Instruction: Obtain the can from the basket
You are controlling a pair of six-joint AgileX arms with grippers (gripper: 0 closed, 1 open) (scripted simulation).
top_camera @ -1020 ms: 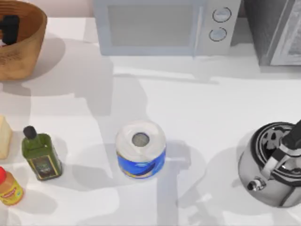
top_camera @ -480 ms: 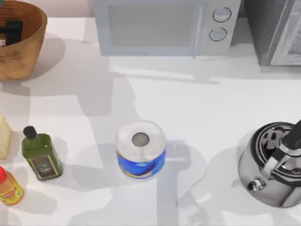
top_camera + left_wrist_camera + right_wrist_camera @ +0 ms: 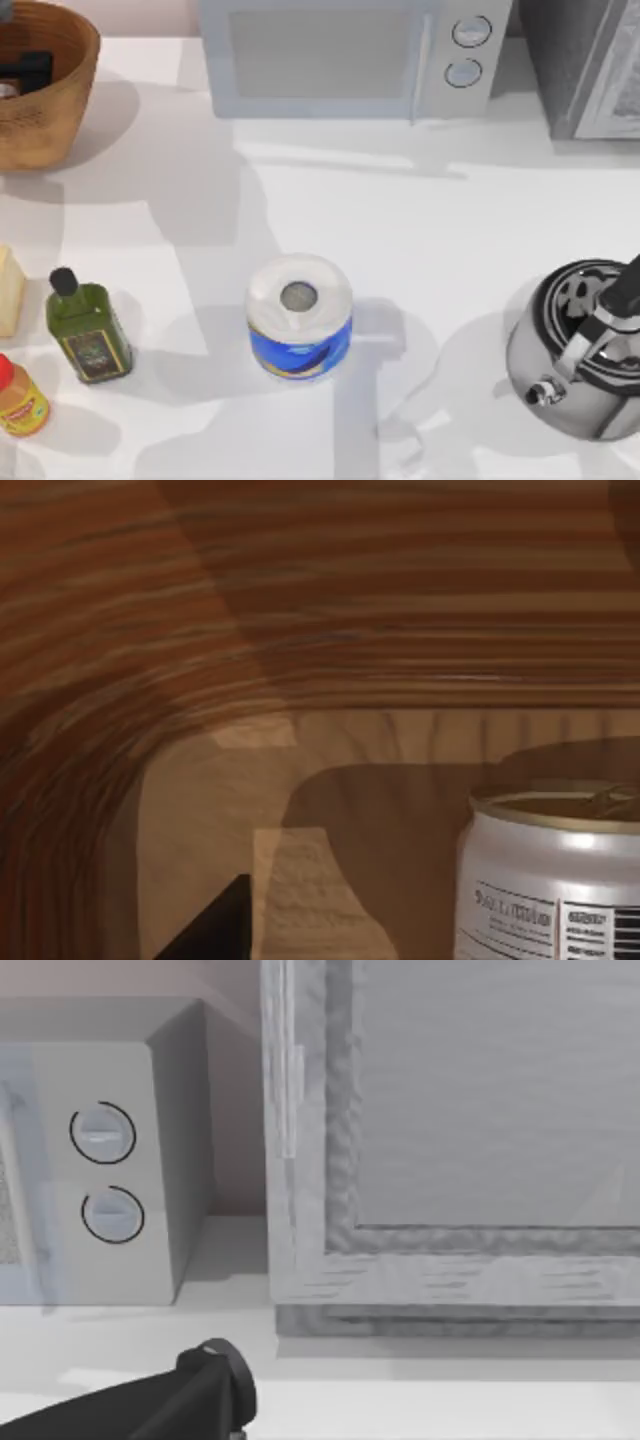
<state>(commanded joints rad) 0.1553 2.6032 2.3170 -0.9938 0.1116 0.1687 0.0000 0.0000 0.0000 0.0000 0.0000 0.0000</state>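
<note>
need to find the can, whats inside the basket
Inside the basket the left gripper reaches down beside the can, which stands upright on the floor. The gripper covers part of the floor in the top view.

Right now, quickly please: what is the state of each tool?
Left tool: down inside the basket beside the can; state cannot be told.
Right tool: cannot be told.

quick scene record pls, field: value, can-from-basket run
target: small whitish cylindrical can with pale golden top, upright on basket floor
container: large round wooden basket, table's far left corner
left gripper: dark, inside basket, beside can
grasp: not confirmed
right arm: parked, facing grey microwave
bystanders: white roll with blue wrapper, green oil bottle, steel kettle
</note>
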